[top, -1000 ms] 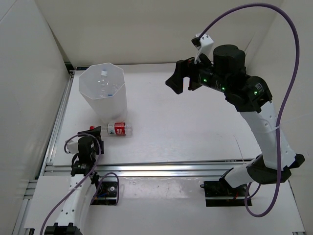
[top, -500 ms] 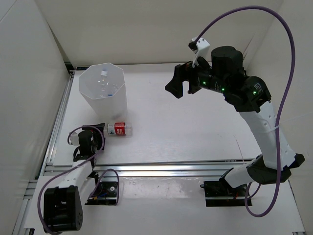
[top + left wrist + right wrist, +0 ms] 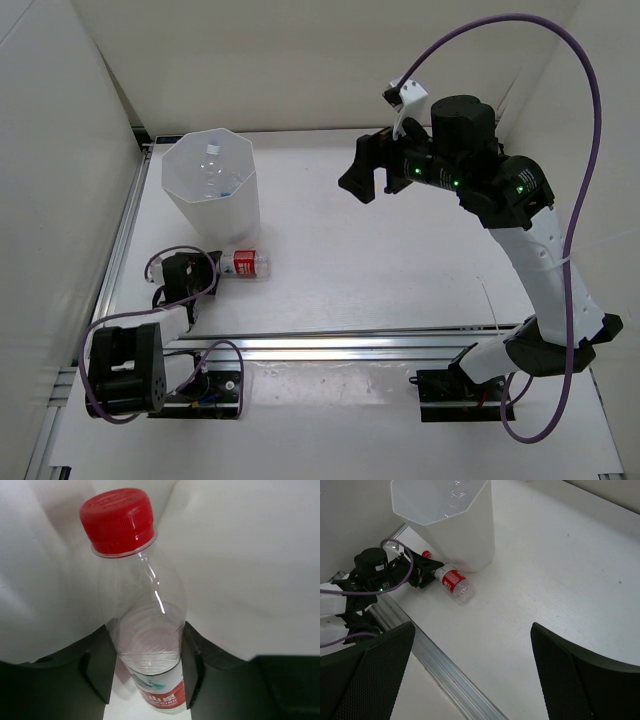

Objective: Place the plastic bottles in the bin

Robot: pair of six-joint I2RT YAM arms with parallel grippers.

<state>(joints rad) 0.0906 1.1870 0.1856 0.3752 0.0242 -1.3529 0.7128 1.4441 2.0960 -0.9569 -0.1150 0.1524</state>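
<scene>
Left wrist view: grasp step, left hand (image 3: 145, 652) pinching the red-capped bottle (image 3: 146, 605) beside the bin (image 3: 215, 208); next it probably needs lifting over the rim. Right hand (image 3: 475, 675) spread.

L hand (image 3: 208, 268): was short of red-labelled bottle (image 3: 248, 264) near bin (image 3: 238, 212); now at its cap end, jaws narrowed onto both sides. L arm folded low.

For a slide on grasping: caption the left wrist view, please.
Left gripper, jaws against both sides of the red-capped bottle, cap pointing toward the camera.
</scene>
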